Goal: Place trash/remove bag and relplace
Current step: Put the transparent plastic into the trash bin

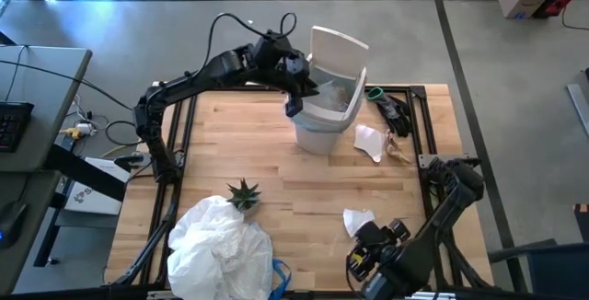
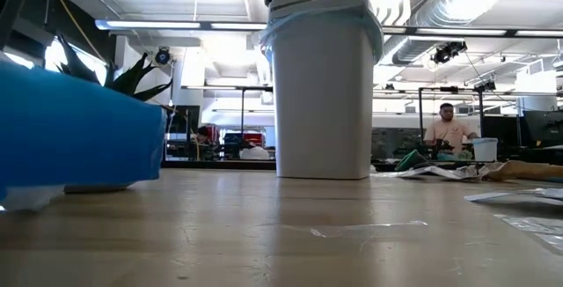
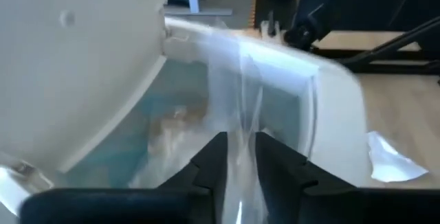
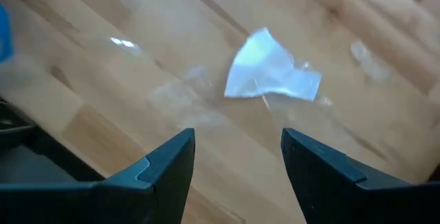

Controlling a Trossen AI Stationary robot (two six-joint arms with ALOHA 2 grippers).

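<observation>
The table [image 1: 304,190] is pale planked wood with a smooth, faintly sheeny finish. The bin [image 1: 324,121] is smooth white plastic, lined with a thin, translucent blue bag [image 3: 175,124] (crinkled and glossy). At the bin's 3 o'clock lies a matt white paper scrap [image 1: 370,141]; toward 7 o'clock a heap of crumpled white film [image 1: 219,245] shines softly. The arms are matt dark plastic or metal.

You see the left end effector [image 1: 296,98] over the white bin's [image 1: 317,134] rim, the right end effector [image 1: 368,256] above the desk [image 1: 304,190] by a white scrap [image 1: 357,219].
</observation>
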